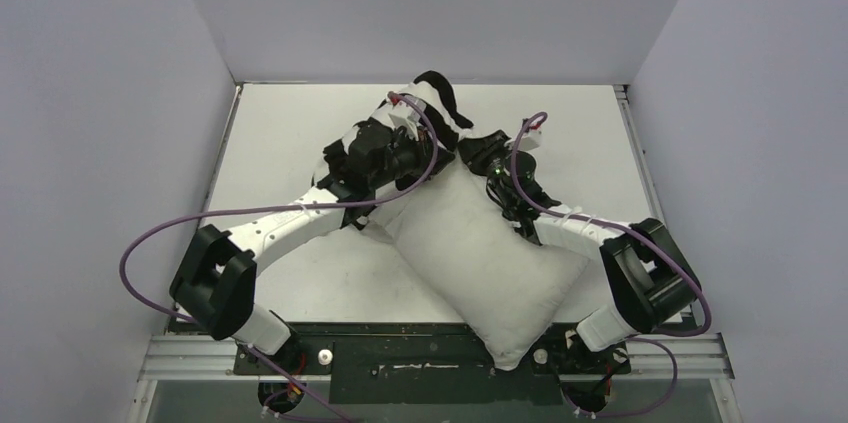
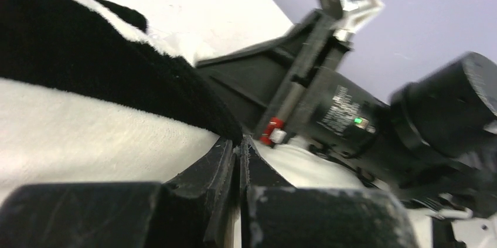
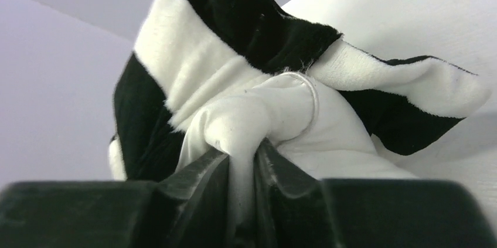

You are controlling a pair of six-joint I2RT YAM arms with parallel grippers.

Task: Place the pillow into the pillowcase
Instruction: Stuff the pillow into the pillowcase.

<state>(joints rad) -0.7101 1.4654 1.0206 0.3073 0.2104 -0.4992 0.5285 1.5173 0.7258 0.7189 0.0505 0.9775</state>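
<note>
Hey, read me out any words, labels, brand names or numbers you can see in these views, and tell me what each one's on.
White print on the right arm's black wrist housing, seen in the left wrist view: several lines, too blurred to read.
On the pillow: no text visible.
On the striped pillowcase: no text visible.
Nothing else legible in any view.

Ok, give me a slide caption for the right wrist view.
Right gripper pinches the pillow corner, the striped pillowcase bunched over it.
</note>
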